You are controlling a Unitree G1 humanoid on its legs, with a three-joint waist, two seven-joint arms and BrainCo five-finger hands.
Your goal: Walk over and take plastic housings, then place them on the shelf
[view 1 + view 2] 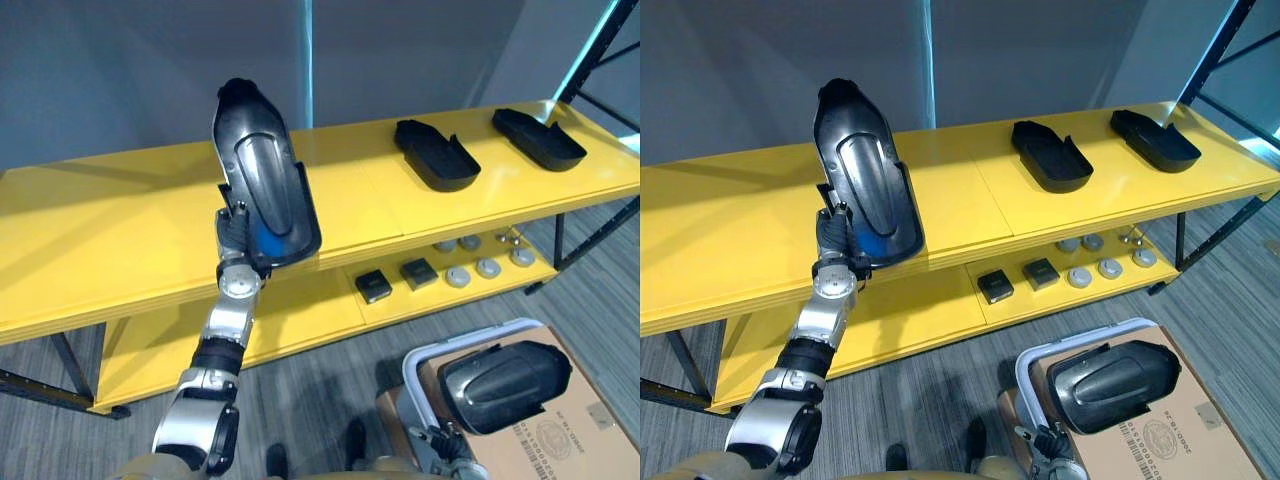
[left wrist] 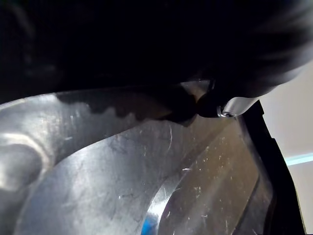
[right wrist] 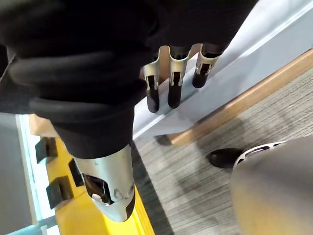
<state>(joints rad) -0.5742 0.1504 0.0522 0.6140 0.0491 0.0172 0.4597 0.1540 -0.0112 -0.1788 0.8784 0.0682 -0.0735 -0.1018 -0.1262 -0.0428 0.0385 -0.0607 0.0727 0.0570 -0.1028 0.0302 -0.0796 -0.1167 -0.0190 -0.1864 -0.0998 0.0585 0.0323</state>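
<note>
1. Cardboard box [image 1: 575, 440], low on my right: one dark boxed housing [image 1: 503, 385] lies in it.
2. My left hand [image 1: 233, 235] is clamped on the lower end of the held housing [image 1: 258, 160], which stands upright above the yellow shelf [image 1: 120, 230].
3. My right hand [image 3: 173, 73] hangs with its fingers straight and empty.
4. Four housings in all: the third housing [image 1: 436, 153] and fourth housing [image 1: 538, 138] lie on the top board, well apart from my left hand.
5. Lower board: two black square parts [image 1: 373, 286] and five round grey discs [image 1: 457, 276].
</note>
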